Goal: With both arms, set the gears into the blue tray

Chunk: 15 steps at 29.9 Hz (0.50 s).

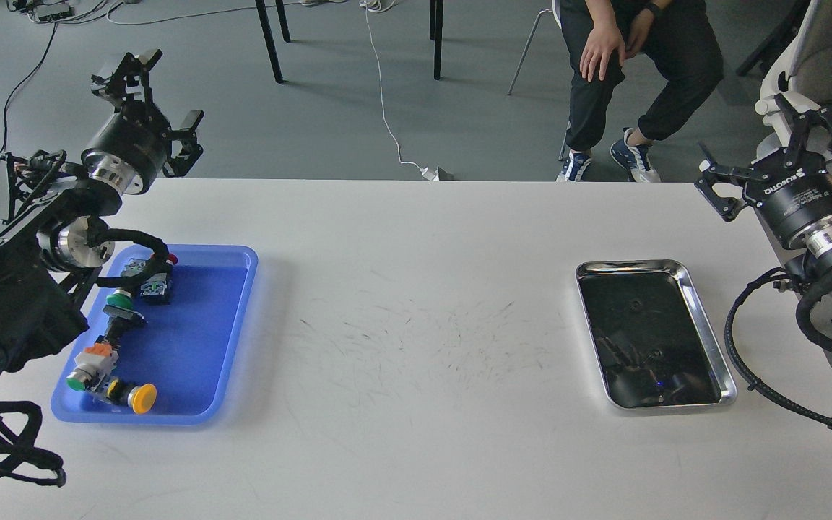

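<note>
The blue tray [199, 339] lies at the table's left and holds several colourful-capped push-button switches [114, 375] along its left side. I see no gears in it. On the dark bottom of the steel tray [705, 328] at the right, faint small round shapes [635, 305] may be gears, but they are too dark to tell. My left gripper [159, 105] hangs open and empty above the table's far left corner, behind the blue tray. Past the table's right edge, my right gripper [773, 155] is raised, open and empty, beyond the steel tray.
A white table [416, 361] with scuff marks spans the view between the two trays. A seated person [625, 65] is behind the table's far edge at the right. Chair legs and cables lie on the floor beyond.
</note>
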Each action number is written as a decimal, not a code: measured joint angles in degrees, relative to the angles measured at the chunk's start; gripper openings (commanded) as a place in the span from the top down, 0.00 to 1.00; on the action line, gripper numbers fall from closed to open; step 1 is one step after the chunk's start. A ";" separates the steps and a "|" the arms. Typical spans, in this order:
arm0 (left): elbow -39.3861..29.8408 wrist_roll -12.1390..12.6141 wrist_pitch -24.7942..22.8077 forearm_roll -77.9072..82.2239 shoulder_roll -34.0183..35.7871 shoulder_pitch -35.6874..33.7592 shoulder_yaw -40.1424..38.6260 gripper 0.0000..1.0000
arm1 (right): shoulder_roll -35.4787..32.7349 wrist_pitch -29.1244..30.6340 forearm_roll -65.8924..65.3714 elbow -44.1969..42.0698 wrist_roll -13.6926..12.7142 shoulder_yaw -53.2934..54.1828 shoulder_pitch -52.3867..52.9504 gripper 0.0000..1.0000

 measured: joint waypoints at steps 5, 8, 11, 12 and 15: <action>0.00 0.10 -0.16 -0.05 0.00 -0.07 -0.01 0.02 | -0.03 0.01 0.00 0.07 0.00 0.10 0.00 0.01; 0.01 0.19 -0.19 -0.15 0.17 -0.21 -0.07 0.02 | -0.08 0.01 0.00 0.07 0.00 0.10 0.00 0.01; 0.29 0.20 -0.09 -0.33 0.31 -0.26 -0.15 0.02 | -0.08 0.01 0.00 0.08 0.00 0.11 0.00 0.01; 0.41 0.23 -0.06 -0.40 0.31 -0.30 -0.24 0.02 | -0.08 0.01 -0.01 0.09 0.00 0.11 0.00 0.01; 0.58 0.43 0.00 -0.60 0.31 -0.33 -0.79 0.02 | -0.06 0.05 -0.01 0.15 0.00 -0.06 0.00 0.01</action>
